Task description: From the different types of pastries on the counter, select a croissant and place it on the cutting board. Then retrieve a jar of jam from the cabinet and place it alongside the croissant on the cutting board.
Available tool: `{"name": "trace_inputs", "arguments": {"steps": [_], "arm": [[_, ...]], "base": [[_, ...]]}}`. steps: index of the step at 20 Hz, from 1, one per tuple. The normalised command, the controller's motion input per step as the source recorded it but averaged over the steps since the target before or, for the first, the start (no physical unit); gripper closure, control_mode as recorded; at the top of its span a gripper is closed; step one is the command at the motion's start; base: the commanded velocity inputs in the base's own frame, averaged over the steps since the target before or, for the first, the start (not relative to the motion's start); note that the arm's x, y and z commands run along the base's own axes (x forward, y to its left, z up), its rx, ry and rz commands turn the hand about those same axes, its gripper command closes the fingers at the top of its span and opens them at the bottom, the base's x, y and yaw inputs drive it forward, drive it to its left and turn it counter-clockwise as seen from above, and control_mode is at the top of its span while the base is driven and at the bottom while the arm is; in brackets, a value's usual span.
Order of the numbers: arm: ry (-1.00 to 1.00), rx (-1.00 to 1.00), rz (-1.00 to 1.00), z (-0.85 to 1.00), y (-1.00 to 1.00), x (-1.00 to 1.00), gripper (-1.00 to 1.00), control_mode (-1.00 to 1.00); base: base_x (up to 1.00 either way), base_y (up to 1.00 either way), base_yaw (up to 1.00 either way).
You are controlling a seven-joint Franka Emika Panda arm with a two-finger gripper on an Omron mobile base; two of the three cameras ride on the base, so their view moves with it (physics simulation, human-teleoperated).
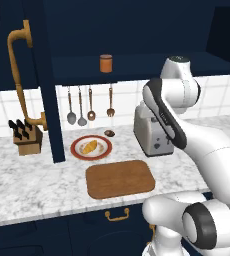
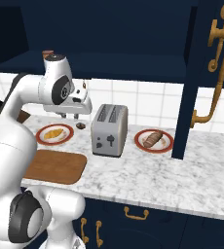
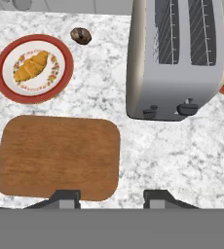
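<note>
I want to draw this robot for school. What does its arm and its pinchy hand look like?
The arm is made of fat, rounded, glossy white tubes with dark grey rings and caps at the joints, plus a dark stripe along one link. The gripper ends in two small dark, blocky fingertips. No cables or writing show.

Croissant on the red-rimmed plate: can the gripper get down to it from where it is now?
Probably yes. The croissant lies uncovered on its plate, with the toaster off to one side and nothing above it. The gripper hangs high over the counter, open and holding nothing.
</note>
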Motion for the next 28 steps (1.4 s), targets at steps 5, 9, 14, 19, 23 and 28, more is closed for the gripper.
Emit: {"name": "trace_inputs", "arguments": {"steps": [5,9,14,19,23,28], "arm": [[0.0,-0.08,0.01,-0.09,0.02,-0.01,-1.0,-1.0],[-0.02,-0.14,0.01,-0.17,0.41,0.0,-1.0,-1.0],[0.0,0.0,0.0,-0.23,0.41,0.0,-1.0,-1.0],[0.0,0.0,0.0,-0.35,0.17,0.2,-1.0,-1.0],[-0.02,0.0,0.0,-0.5,0.06,0.24,-1.0,-1.0],[-0.03,0.0,0.0,-0.52,0.17,0.28,-1.0,-1.0]], "base": [[0.0,0.0,0.0],[0.0,0.0,0.0],[0.0,0.0,0.0],[0.0,0.0,0.0],[0.0,0.0,0.0],[0.0,0.0,0.0]]}}
